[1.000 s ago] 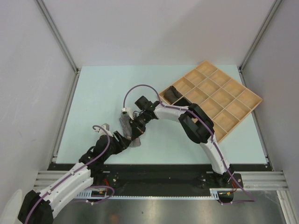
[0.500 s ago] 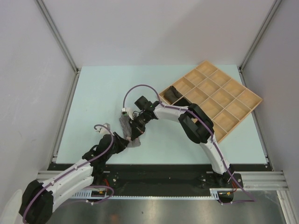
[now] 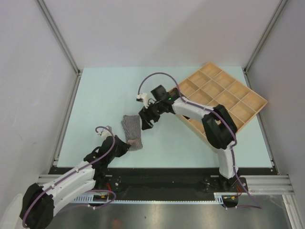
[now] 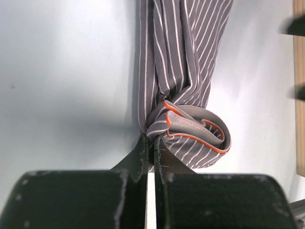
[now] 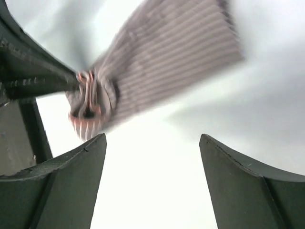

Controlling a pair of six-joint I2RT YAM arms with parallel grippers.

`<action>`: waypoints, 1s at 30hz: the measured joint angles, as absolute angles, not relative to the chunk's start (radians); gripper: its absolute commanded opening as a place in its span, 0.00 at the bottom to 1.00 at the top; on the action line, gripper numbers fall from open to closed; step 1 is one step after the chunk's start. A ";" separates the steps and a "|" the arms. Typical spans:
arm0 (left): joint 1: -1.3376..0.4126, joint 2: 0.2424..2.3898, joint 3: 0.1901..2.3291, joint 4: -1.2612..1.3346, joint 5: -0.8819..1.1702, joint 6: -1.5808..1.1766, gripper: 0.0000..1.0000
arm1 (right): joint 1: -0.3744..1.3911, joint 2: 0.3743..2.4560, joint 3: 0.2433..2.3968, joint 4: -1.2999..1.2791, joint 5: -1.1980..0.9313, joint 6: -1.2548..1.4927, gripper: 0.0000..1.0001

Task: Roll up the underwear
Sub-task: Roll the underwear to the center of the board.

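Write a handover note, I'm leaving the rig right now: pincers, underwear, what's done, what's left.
Left pincer: shut, pinching the curled end of the grey striped underwear.
Right pincer: open, empty, raised clear of the cloth.
Done: underwear folded into a narrow strip, near end curled into a small roll.
Left: roll up the rest of the strip, which lies flat; probably then place it in the wooden tray. Two other dark rolled pieces, probably briefs, are in the tray.

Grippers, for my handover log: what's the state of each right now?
Left gripper: shut on the rolled end of the striped grey underwear.
Right gripper: open, holding nothing.
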State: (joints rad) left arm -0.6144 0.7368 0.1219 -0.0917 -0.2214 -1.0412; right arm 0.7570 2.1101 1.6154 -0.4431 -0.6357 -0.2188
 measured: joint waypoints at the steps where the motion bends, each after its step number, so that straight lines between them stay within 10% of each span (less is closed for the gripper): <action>1: -0.614 0.719 0.124 -0.117 -0.223 -1.044 0.00 | 0.738 2.056 1.565 -0.427 -0.609 -0.216 0.82; 13: -0.546 0.738 0.227 -0.322 -0.133 -0.990 0.00 | 0.971 1.706 1.275 -0.260 -0.467 -0.213 0.72; 30: -0.367 0.833 0.275 -0.324 0.088 -0.817 0.00 | 1.140 1.797 1.211 -0.059 -0.452 -0.241 0.66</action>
